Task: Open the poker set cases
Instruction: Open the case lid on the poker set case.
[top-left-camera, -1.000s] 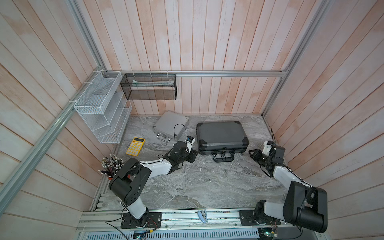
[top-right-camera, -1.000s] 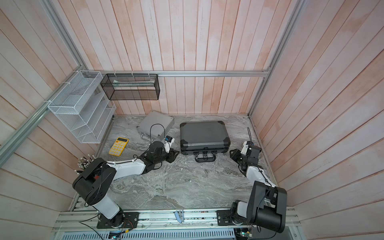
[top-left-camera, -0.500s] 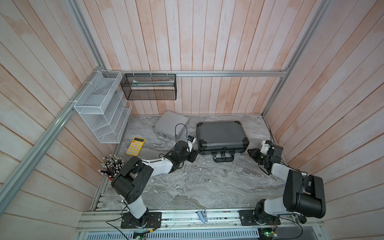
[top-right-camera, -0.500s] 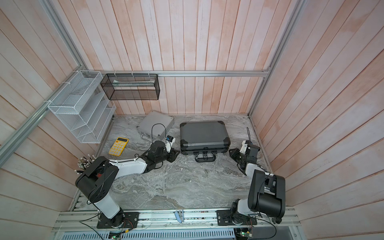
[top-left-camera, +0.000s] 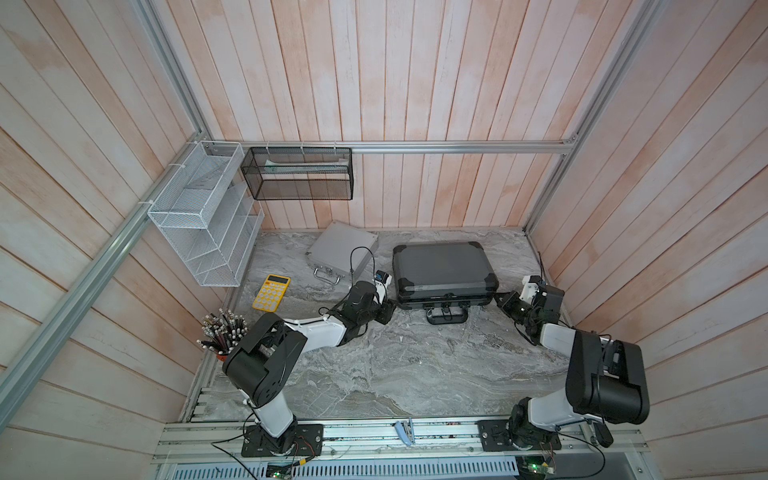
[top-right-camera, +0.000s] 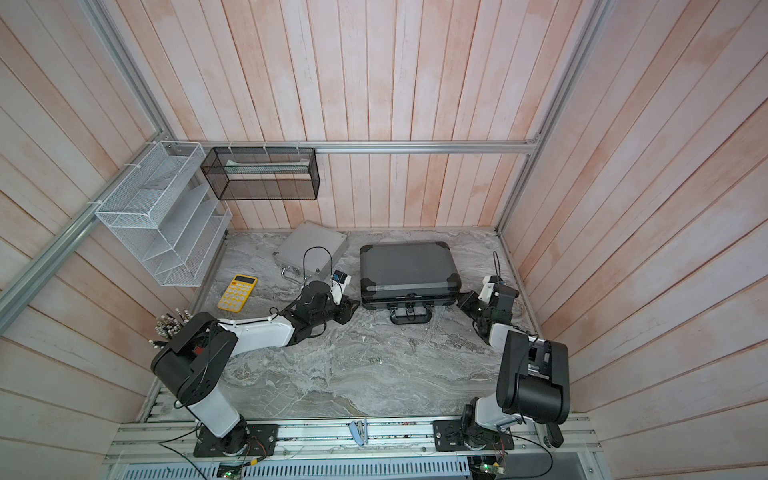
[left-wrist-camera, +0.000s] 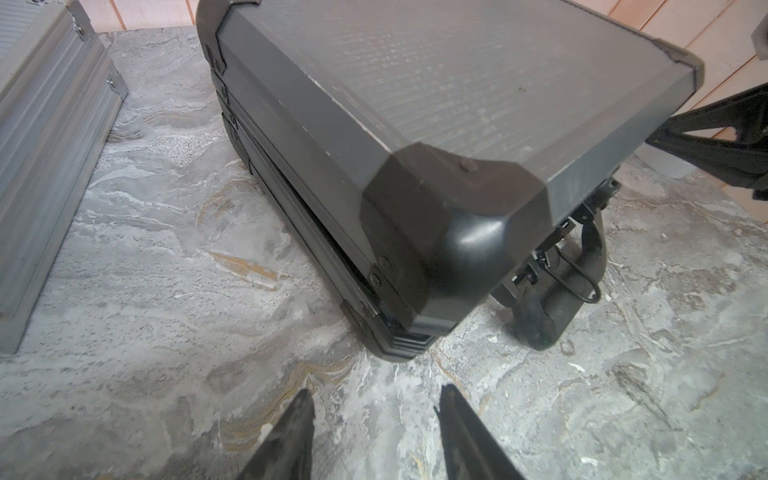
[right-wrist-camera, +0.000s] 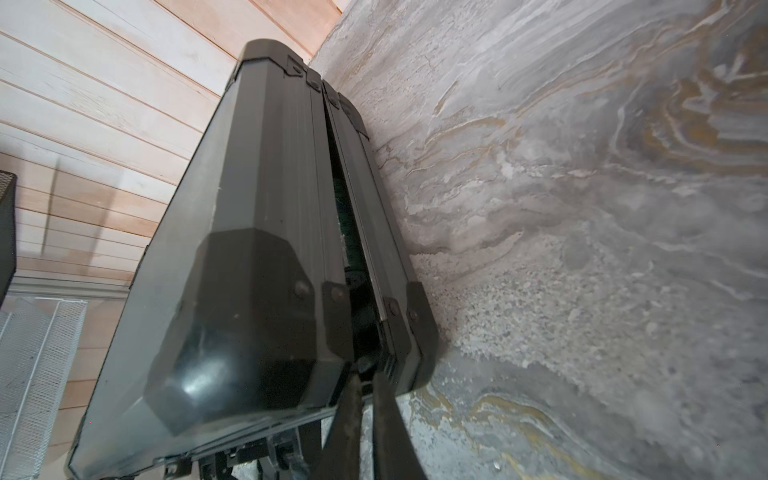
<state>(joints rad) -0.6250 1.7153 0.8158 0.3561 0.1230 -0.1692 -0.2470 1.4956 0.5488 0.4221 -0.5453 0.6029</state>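
I see the dark-grey case (top-left-camera: 442, 270) lying flat toward the bench's (top-left-camera: 415, 365) back edge, right of middle, with its handle (top-left-camera: 445, 318) facing the front. The silver case (top-left-camera: 343, 251) sits askew beside it, toward the back-left corner. My left claw (left-wrist-camera: 376, 390) is near the dark-grey case's front-left corner, fingers (left-wrist-camera: 291, 436) apart and empty. My right claw (right-wrist-camera: 369, 376) is pressed together, tips at the lid seam (right-wrist-camera: 353, 232) on the front-right corner, where a thin gap shows.

silver case (left-wrist-camera: 45, 137) cut off, dark case (right-wrist-camera: 257, 199) interior hidden

top views overhead, wide; wrist views close, sharing dark case (left-wrist-camera: 457, 83)
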